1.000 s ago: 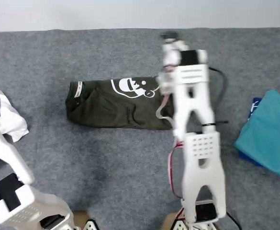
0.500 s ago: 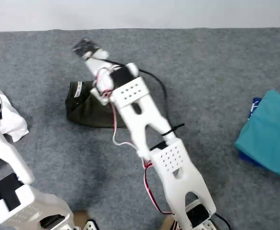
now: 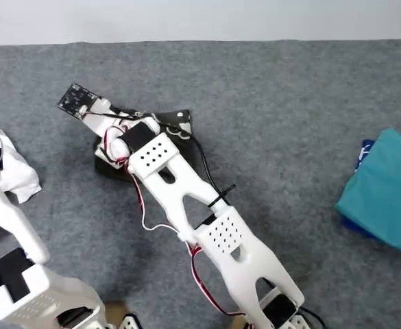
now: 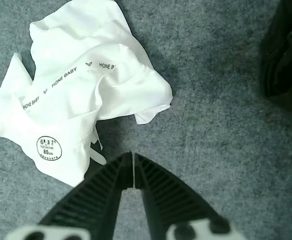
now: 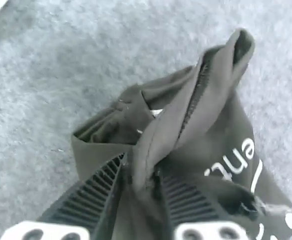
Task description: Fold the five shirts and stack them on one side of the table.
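A dark green shirt point(image 3: 175, 123) with white print lies left of the table's middle, mostly under my right arm. My right gripper point(image 5: 141, 175) is shut on a raised fold of the dark green shirt point(image 5: 210, 145), held over the garment's left end; in the high view the right gripper point(image 3: 103, 130) sits there. A crumpled white shirt point(image 3: 11, 171) lies at the left edge. My left gripper point(image 4: 134, 160) hangs shut above bare carpet just beside the white shirt point(image 4: 86, 85), holding nothing. The dark shirt point(image 4: 285, 60) shows off to one side.
A folded teal shirt point(image 3: 385, 192) rests on a blue one point(image 3: 363, 154) at the right edge. Grey carpet point(image 3: 289, 103) covers the table, with open room in the middle and far right. My right arm point(image 3: 207, 219) crosses the centre diagonally.
My right arm has swung from the shirt's right end across to its left end, carrying the held fabric over and folding the dark shirt onto itself. The left arm stayed still.
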Tool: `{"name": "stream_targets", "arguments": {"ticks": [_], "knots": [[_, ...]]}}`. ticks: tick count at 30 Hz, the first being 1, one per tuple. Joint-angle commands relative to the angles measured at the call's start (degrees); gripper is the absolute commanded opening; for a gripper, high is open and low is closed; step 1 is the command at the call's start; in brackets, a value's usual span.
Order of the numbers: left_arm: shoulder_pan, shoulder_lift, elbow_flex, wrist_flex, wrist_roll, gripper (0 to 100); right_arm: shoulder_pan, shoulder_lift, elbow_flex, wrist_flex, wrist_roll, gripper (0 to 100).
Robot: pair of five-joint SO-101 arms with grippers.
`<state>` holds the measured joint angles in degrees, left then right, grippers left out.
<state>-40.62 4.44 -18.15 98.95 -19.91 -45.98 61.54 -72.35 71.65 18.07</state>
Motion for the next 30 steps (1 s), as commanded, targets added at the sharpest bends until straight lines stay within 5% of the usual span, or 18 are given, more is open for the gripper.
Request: {"name": "stream_targets", "arguments": {"ticks": [1,9,16,21,30], "knots": [[0.18,-3.08,-0.13,1.32,0.44,2,-1.27,-3.03,-0.97,-0.66,0.44,23.3],[0.26,-3.08,-0.13,1.23,0.44,2,2.51,-11.65,-0.97,7.16,0.62,22.1],[0.18,-3.08,-0.22,1.32,0.44,2,12.79,-12.18,-0.09,13.14,4.75,0.3],[0.26,-7.82,-0.13,1.32,0.44,2,17.01,-12.18,4.84,12.97,6.68,0.9],[0.09,-17.76,1.27,1.41,0.44,2,11.82,-4.18,9.14,7.43,6.68,1.0]]}}
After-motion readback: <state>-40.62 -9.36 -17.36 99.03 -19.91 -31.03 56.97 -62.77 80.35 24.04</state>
